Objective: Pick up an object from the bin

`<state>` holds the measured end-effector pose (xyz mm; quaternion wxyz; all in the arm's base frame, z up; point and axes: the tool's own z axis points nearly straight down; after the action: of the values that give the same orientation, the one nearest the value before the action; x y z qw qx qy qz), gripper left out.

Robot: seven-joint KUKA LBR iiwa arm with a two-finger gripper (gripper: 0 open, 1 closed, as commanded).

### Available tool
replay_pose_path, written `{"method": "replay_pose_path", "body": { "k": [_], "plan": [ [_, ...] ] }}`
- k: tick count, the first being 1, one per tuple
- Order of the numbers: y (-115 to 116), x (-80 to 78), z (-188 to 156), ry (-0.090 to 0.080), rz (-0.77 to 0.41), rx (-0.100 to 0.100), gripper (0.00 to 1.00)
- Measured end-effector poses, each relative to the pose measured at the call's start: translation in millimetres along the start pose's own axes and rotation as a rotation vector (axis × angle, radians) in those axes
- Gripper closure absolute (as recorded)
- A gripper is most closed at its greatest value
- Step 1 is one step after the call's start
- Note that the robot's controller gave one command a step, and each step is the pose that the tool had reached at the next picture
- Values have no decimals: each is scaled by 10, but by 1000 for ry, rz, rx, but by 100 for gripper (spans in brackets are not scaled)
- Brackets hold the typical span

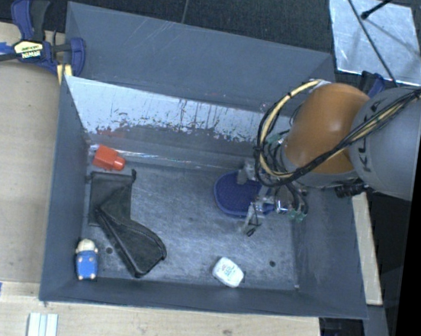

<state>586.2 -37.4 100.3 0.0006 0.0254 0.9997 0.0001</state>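
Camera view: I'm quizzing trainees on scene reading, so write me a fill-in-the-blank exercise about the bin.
1. The round object next to the tool is ____ in colour.
2. The orange piece lies toward the view's ____ side.
3. The floppy item between the orange piece and the toy figure is ____.
Missing words: blue; left; black.

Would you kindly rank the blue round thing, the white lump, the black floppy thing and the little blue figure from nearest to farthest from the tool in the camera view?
From the tool:
1. The blue round thing, right beside it.
2. The white lump, below it in the view.
3. The black floppy thing, on the view's left.
4. The little blue figure, lower left corner.
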Motion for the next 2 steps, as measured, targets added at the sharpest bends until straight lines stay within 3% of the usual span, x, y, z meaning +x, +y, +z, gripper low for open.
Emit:
{"method": "replay_pose_path", "body": {
  "k": [1,2],
  "plan": [
    [105,-89,288,-5,178,0,0],
    [102,-107,273,-6,175,0,0]
  ]
}}
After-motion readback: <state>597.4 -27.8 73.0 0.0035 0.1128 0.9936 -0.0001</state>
